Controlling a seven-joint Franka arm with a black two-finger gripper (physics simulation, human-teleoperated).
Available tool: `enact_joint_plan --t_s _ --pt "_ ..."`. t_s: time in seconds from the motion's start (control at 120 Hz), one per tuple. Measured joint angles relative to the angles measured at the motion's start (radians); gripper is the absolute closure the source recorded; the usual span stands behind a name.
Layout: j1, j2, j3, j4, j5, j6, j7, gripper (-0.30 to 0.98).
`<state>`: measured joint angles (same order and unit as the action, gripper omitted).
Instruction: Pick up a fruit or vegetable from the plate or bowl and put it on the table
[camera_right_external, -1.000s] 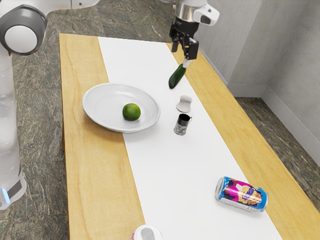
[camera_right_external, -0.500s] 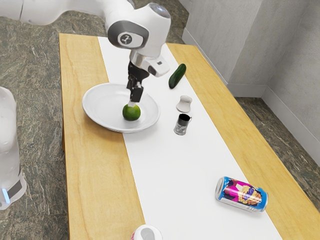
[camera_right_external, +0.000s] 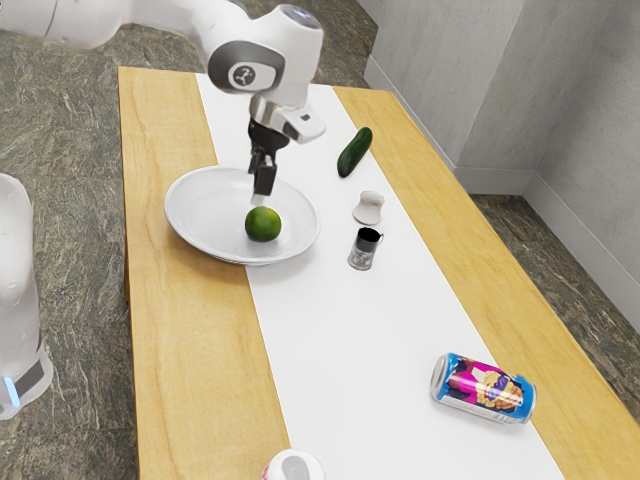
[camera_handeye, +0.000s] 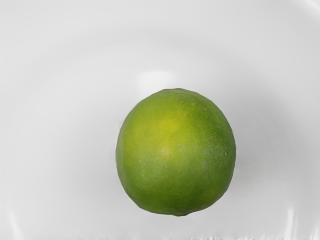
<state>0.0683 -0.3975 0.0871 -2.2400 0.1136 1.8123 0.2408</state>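
My gripper (camera_right_external: 259, 198) hangs over the white plate (camera_right_external: 190, 215), just above and slightly behind the green lime (camera_right_external: 263, 225) in the exterior view. The lime rests inside the plate, with a small gap seeming to part it from the gripper. In the wrist view the lime (camera_handeye: 176, 152) is large and near the middle, with the plate's pale surface (camera_handeye: 60, 125) around it. The table (camera_right_external: 190, 370) is wooden with a white strip along it.
Beyond the plate, toward the exterior view's right, lie a cucumber (camera_right_external: 355, 152), a white shaker-like piece (camera_right_external: 368, 208) and a dark-topped shaker (camera_right_external: 364, 249). A colourful can (camera_right_external: 484, 388) lies on its side nearer the camera; another can (camera_right_external: 295, 467) is at the lower edge.
My gripper has swung from beside the cucumber to above the plate, then shifted a little toward the exterior view's left. The lime and the other objects have stayed where they were.
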Motion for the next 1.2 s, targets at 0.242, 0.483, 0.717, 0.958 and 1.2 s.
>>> enact_joint_plan --t_s 0.242,0.483,0.717,0.958,1.2 --pt "-0.001 0.012 0.009 -0.032 -0.013 0.002 0.048 0.00" --pt "-0.001 0.017 0.006 -0.057 -0.034 0.055 0.078 0.00" --pt "0.000 0.085 0.007 -0.041 -0.046 0.126 0.092 0.00" --pt "0.004 0.159 0.009 -0.017 -0.050 0.164 0.102 0.00" --pt "0.025 0.204 0.010 -0.017 -0.055 0.182 0.109 0.00"
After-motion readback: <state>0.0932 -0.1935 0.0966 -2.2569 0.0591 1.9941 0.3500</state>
